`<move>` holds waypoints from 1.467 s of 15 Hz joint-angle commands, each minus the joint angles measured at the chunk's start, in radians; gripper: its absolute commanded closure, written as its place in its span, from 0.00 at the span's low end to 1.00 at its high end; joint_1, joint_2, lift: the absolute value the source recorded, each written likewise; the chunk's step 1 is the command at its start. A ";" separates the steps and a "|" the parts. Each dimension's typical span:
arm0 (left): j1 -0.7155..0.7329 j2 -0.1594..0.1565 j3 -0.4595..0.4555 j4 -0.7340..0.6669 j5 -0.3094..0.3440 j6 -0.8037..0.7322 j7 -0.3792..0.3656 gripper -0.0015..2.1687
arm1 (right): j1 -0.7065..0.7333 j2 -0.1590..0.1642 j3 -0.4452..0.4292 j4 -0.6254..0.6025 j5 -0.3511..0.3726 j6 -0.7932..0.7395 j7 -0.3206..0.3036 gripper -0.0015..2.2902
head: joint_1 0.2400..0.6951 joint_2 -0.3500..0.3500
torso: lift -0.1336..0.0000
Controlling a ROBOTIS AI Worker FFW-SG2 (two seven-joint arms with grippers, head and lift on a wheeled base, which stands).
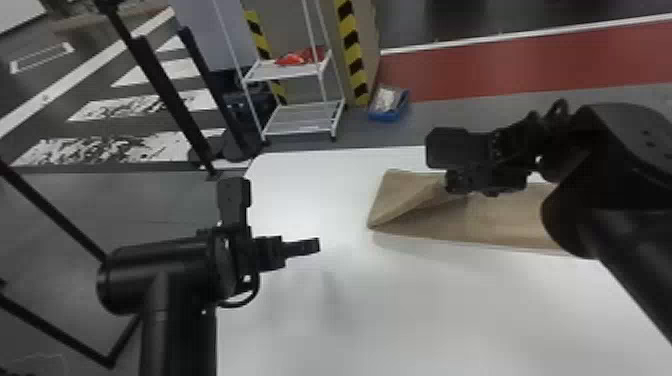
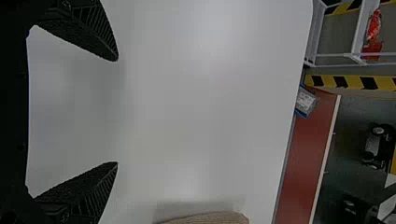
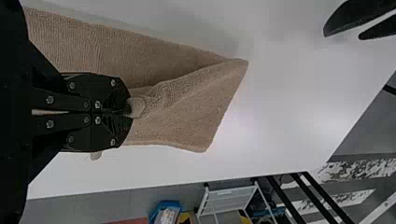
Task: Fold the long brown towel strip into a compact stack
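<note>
- My right pincer is over the towel, on the far, right-hand part of the white table.
- In the right wrist view, this right pincer has its two fingers pressed together on a small rounded bit of the towel's edge, which pokes out past the tips.
- The towel lies as a long, light brown strip running from left to right, near the table's far edge. My right arm covers part of it, so I cannot tell where its right end lies.
- Toward its left end the cloth is turned over into a slanting flap. The flap leans over the strip with a shadowed hollow beneath it and comes to a pointed corner on the side nearer me. The rest of the strip I can see looks flat.
- My left pincer is above the table's left part, well apart from the towel, and points toward the right.
- In the left wrist view, this left pincer has its fingers spread wide with only bare table between them; a bit of the towel shows at that view's border.
- Past the table stand a white rack with something red on its upper shelf, and a blue bin on the floor beside a striped post.
</note>
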 commanded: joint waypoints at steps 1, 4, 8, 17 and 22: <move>0.000 0.009 -0.001 0.001 0.000 0.000 0.000 0.04 | 0.008 0.001 -0.024 -0.019 0.000 -0.004 0.019 0.60 | 1.00 1.00 | 0.08; 0.000 0.009 -0.001 0.001 0.007 -0.003 -0.001 0.04 | 0.034 0.001 -0.024 -0.006 0.017 -0.019 0.045 0.60 | 1.00 1.00 | 0.08; 0.003 0.023 -0.001 0.010 0.022 -0.006 -0.001 0.04 | 0.037 0.001 -0.058 -0.026 0.015 -0.013 0.076 0.60 | 1.00 1.00 | 0.08; 0.034 0.041 0.018 -0.022 0.060 0.000 -0.006 0.04 | 0.188 0.001 -0.136 -0.238 0.067 -0.025 0.162 0.60 | 1.00 1.00 | 0.08; 0.057 0.041 0.017 -0.040 0.062 0.000 -0.008 0.04 | 0.225 0.001 -0.136 -0.242 0.095 -0.031 0.157 0.04 | 1.00 1.00 | 0.08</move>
